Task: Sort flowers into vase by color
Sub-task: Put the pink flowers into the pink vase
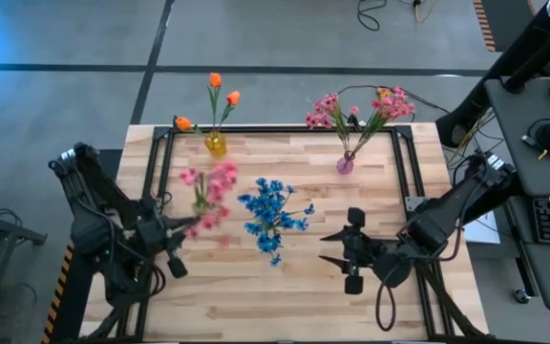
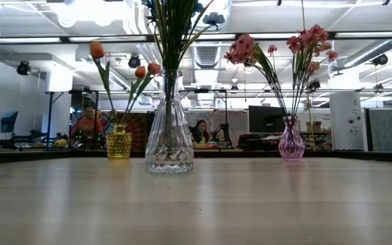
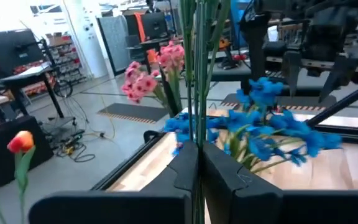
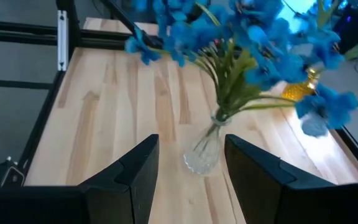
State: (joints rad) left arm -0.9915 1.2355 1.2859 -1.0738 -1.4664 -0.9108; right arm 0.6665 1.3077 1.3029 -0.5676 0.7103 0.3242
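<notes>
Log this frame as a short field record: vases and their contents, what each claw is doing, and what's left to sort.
yellow vase: orange buds
pink vase: pink sprays
clear vase: blue flowers
left claw: shut on green stalks of a pink stem, held above the table left of the blue flowers
right claw: open, empty, facing the clear vase
left to sort: the held pink stem, not yet in a vase

High view: overhead, straight down on whole table [image 1: 285,287], both arms in frame. Low view: table-top height, level across into room. Left wrist view: close, past its fingers toward the far edge, probably. Right wrist view: close, angled down. All four share the clear vase [image 2: 169,136] of blue flowers [image 1: 271,218].
</notes>
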